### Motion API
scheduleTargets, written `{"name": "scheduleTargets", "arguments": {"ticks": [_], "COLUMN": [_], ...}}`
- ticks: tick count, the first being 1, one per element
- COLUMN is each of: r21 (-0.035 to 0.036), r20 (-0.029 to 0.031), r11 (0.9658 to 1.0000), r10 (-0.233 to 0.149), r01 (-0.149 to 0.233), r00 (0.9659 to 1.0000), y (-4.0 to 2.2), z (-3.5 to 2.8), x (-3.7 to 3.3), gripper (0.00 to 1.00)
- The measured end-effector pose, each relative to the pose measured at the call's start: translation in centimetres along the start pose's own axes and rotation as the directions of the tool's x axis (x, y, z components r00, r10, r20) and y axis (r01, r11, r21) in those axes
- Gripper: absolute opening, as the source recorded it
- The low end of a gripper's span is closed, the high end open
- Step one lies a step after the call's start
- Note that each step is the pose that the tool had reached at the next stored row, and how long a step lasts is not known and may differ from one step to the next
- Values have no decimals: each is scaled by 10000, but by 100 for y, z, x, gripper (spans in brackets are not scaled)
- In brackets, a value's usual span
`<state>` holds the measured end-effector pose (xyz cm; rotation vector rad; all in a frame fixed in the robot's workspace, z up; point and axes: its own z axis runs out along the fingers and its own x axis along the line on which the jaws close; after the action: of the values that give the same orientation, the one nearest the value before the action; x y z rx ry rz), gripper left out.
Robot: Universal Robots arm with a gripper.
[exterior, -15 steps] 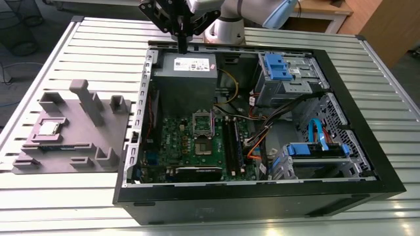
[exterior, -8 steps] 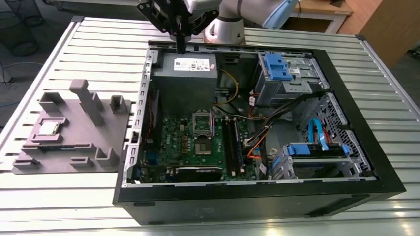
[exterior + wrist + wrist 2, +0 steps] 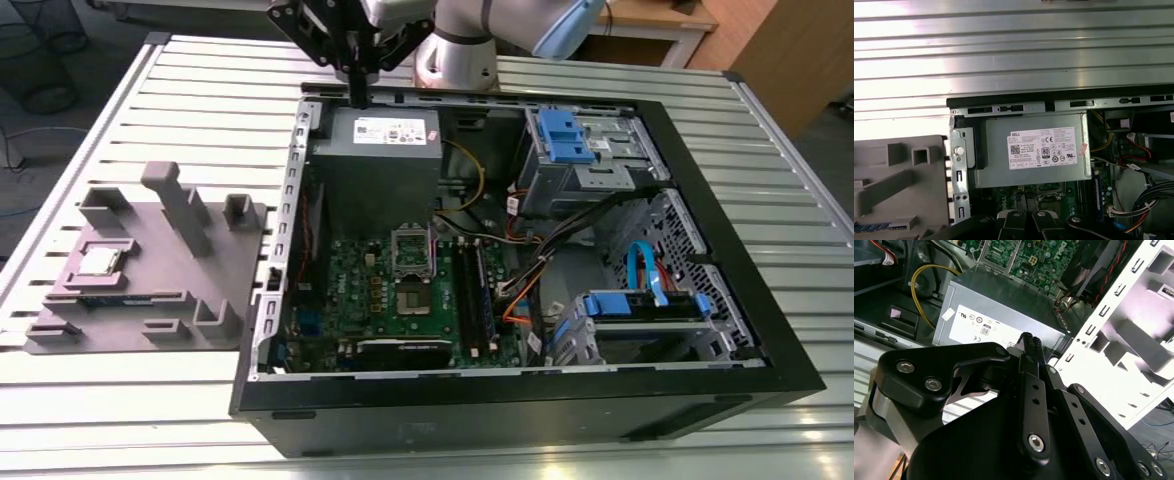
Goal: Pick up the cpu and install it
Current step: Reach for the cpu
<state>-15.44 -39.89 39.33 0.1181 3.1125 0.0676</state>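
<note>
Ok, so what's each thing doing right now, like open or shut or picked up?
claw: shut, holding nothing, up over the power supply box.
cpu: lying flat in the grey holder, not picked up.
computer case: lying on its side, open, insides showing.

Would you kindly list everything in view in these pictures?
cpu: one, silver-grey, on the holder.
holder: one, grey, on the table, exterior view's left of the case.
computer case: one, black, open, on the table.
motherboard: one, green, inside the case.
power supply: one, grey, inside the case.
drive brackets: two, blue, inside the case.
table: one, silver, slatted.
gripper: one, black, shut, empty, over the power supply's end.
</note>
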Motion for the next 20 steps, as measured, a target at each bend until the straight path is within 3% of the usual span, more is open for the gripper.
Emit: {"name": "scheduleTargets", "arguments": {"ticks": [20], "r21": [0], "r20": [0], "r11": [10000], "r10": [-1], "r01": [1], "r00": [10000], "y": [-16], "z": [-6], "x": [211], "gripper": [11]}}
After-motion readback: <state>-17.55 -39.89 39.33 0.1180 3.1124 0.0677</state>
